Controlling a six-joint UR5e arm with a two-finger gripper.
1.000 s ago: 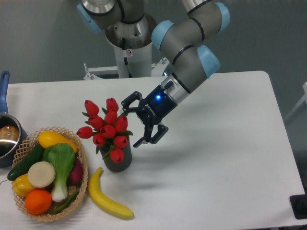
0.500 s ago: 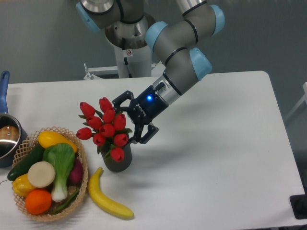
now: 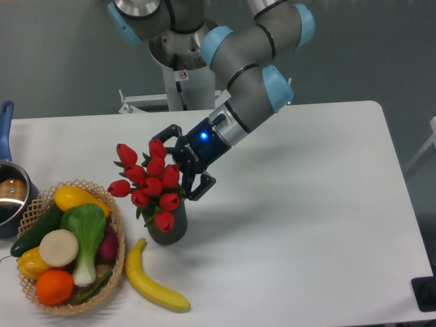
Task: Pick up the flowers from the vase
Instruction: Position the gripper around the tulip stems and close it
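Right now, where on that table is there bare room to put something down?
The whole right half of the table is bare, from the gripper to the far edge. The left is crowded: basket, banana, vase with flowers, and a pot.

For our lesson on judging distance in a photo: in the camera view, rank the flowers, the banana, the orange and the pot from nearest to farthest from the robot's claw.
1. Flowers, right at the claw, on its left.
2. Banana, below, at the table's front.
3. Orange, in the basket, front left.
4. Pot, at the left edge.
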